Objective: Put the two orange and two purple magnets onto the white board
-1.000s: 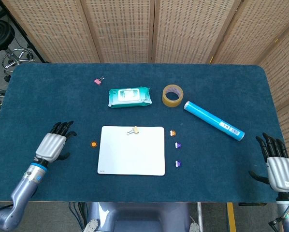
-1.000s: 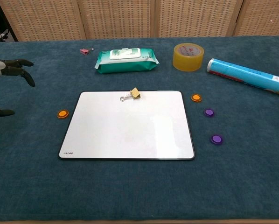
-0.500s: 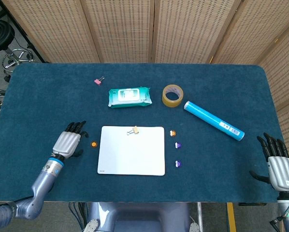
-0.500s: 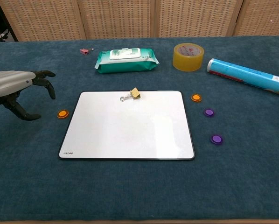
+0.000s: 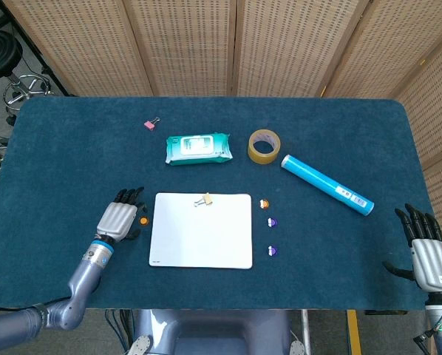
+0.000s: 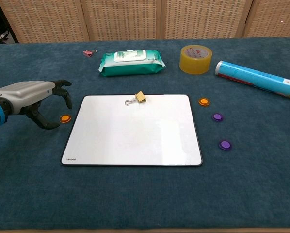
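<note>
1. Just beside the board's left edge, the orange magnet point(image 6: 65, 118) lies under the left hand point(image 6: 31, 95), whose spread fingers hold nothing.
2. Far off, the right hand point(image 5: 430, 255) rests splayed, empty; the white board point(image 6: 132, 130) carries no magnets.

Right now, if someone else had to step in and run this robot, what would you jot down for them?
Left hand: open, holds nothing, hovering beside the orange magnet left of the board, fingers arched over it; contact not clear.
Right hand: open and empty at the table's near right corner.
White board: carries only a binder clip near its top edge.
Other orange magnet and both purple magnets lie on the cloth right of the board.
Done: nothing placed yet.
Left: pick up all four magnets and set them on the board, probably starting with the left orange one.
</note>
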